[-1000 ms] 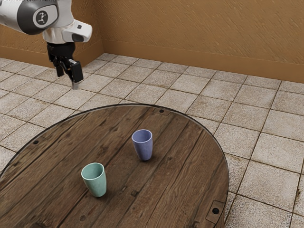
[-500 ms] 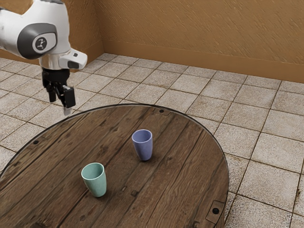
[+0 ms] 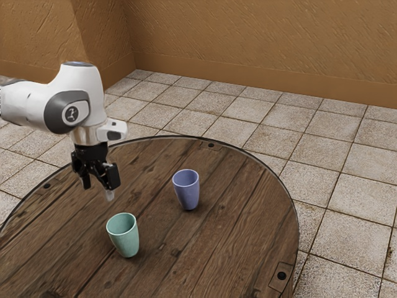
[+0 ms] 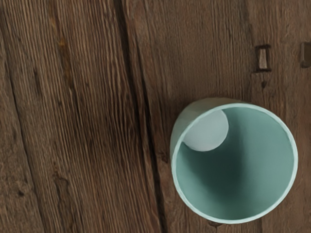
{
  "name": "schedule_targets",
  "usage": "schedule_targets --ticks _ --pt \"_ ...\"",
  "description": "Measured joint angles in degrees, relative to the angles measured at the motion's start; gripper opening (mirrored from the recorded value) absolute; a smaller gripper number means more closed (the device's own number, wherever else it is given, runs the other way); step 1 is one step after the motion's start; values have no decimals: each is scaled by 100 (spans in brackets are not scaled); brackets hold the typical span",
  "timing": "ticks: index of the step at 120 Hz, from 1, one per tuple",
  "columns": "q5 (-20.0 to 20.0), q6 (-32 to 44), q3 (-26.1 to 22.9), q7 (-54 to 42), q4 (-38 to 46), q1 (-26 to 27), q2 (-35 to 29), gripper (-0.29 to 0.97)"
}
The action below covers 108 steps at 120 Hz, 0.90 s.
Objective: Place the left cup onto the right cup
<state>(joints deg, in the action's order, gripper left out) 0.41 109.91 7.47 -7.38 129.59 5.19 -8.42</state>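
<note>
Table: round top of dark, rough-grained wooden planks with open seams, dark rim, a few bolt heads near the edge. In the wrist view the same planks show heavy grain and long cracks, and there is a small rectangular slot in the wood.

Mint cup: smooth, matte, tapered tumbler without a handle, upright on the table. From the wrist camera the mint cup is seen down its open mouth: thin round rim, teal inside, pale round bottom.

Lavender cup: same tapered shape, smooth, upright. The mint cup sits at about 8 o'clock from it in the exterior view, well apart.

Floor: square beige stone tiles, mottled. Wall: streaked tan plaster with a baseboard.

Gripper: black, fingers pointing down and spread apart with nothing between them. It hangs in the air at about 11 o'clock from the mint cup, not touching it. The white arm comes in from the exterior view's left.

Versus 1 s ago: the gripper was high over the floor tiles beyond the table's far-left edge. At 0.5 s ago it was lower, near the rim. Now it is over the tabletop, close above the mint cup. Both cups are unmoved.
</note>
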Motion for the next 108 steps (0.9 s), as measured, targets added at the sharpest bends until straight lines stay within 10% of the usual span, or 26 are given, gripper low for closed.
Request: schedule_targets --ticks 108 --pt "-542 1371 -3 624 498 -188 824 68"
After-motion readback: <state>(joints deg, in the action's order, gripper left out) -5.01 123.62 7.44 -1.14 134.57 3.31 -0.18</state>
